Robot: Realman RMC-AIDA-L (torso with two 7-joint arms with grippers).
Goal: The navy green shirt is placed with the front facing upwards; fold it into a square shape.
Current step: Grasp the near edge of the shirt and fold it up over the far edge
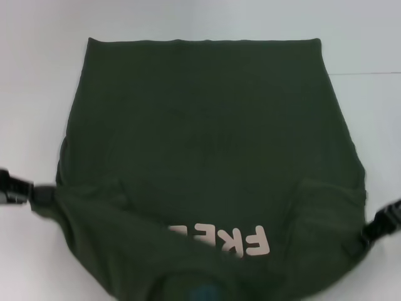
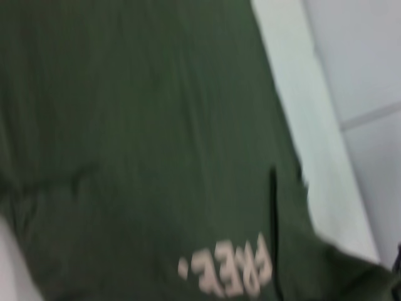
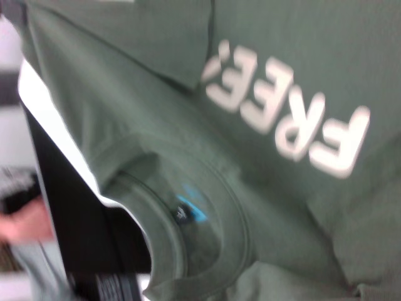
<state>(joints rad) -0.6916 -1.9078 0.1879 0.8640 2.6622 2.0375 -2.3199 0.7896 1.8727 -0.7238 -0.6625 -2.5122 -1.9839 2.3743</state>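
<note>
Navy green shirt (image 1: 207,144) lies front-up on white table (image 1: 37,94), hem at far edge, collar (image 3: 182,219) w/ blue neck label (image 3: 191,207) at near edge. "FREE!" print (image 1: 247,240) partly covered by a sleeve folded inward. L gripper (image 1: 19,189) at shirt's left shoulder edge, R gripper (image 1: 383,222) at right shoulder edge; each meets cloth, grip itself can't tell. Risk: uneven pull between arms skews the fold; a slipped edge leaves it lopsided, not square.

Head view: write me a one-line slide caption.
Navy green shirt lies print-up on the white table, collar toward the robot, left gripper and right gripper at its two sleeves.
</note>
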